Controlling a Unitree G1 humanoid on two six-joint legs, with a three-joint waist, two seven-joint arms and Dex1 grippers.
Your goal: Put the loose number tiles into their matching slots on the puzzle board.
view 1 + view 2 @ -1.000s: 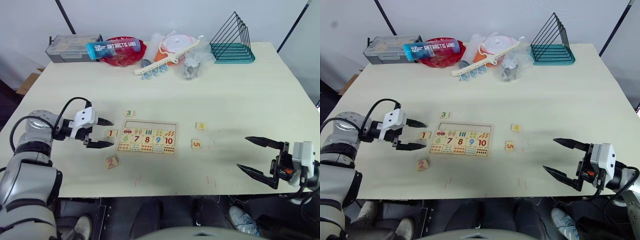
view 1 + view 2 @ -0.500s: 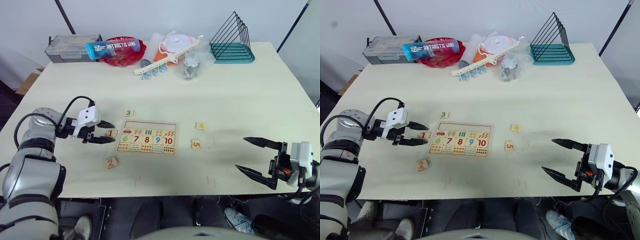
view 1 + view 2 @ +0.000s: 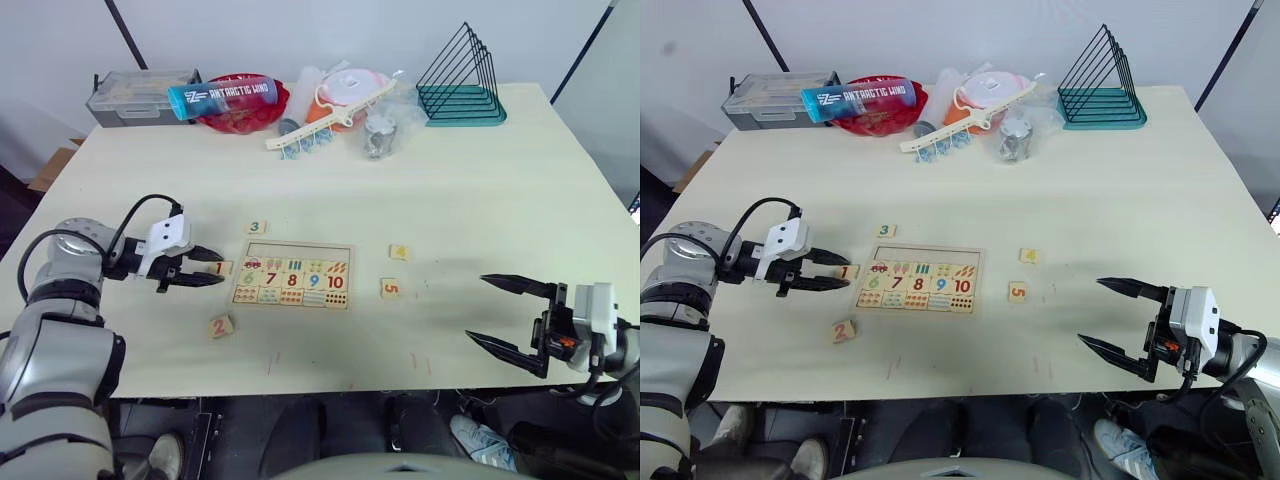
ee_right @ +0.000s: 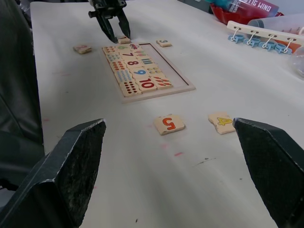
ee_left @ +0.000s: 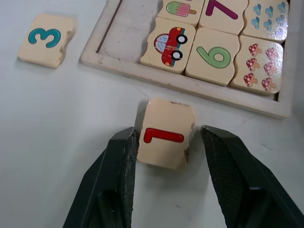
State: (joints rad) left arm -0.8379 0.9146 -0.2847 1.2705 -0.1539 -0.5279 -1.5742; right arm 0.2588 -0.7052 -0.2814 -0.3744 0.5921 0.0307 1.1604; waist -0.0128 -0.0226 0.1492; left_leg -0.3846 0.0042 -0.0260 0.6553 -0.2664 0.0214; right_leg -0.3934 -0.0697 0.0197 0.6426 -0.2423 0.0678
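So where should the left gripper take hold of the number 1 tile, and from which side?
Grip the number 1 tile by its two opposite side edges, coming low from the side away from the puzzle board. It lies flat, and the left gripper already straddles it.

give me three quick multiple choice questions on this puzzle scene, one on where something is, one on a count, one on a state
1. Where is the 1 tile?
A. between the left tool's fingers
B. in the red bowl
C. on the wire rack

2. How many number tiles lie loose on the table, off the puzzle board?
A. two
B. five
C. eight

3. How is the right tool?
A. shut on a tile
B. open, holding nothing
C. shut on the bottle

Answers: 1 A, the left tool has a finger on either side of it. 2 B, tiles 1 to 5 all sit off the board. 3 B, its fingers are spread wide with nothing between.
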